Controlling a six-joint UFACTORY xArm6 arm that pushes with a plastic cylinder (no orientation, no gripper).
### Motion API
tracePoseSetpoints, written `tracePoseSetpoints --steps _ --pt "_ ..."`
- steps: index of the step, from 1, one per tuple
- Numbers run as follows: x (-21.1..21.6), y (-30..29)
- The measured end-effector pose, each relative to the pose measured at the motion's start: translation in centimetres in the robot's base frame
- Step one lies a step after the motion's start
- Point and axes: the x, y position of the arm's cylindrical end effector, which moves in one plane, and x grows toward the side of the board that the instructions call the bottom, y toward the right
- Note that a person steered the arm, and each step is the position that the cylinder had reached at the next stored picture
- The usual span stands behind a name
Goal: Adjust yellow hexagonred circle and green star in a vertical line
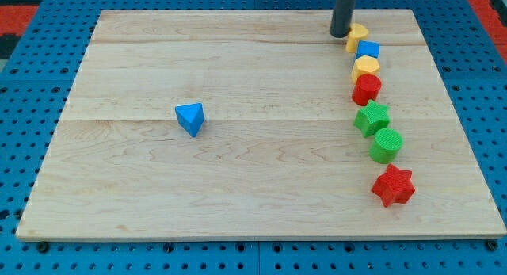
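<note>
The yellow hexagon (366, 67), the red circle (367, 89) and the green star (372, 117) lie one below the other near the view's right side, touching or nearly touching. The green star sits slightly right of the two above it. My tip (340, 34) rests on the board at the view's top, just left of a yellow block (357, 36) and up-left of the yellow hexagon.
A blue block (367, 49) sits between the top yellow block and the yellow hexagon. A green circle (386, 144) and a red star (393, 185) continue the column downward. A blue triangle (190, 118) lies alone at left centre. The wooden board (238, 188) rests on a blue pegboard.
</note>
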Motion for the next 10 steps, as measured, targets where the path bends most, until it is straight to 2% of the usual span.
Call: tracePoseSetpoints --steps 3,4,5,6,7,8,10 --pt "1.9 0.8" --pt "3.0 -7.0" --pt "6.3 -12.5" --pt "10.0 -8.3" --pt "11.1 -5.1" --pt "11.1 -3.7" --pt "8.5 -2.9"
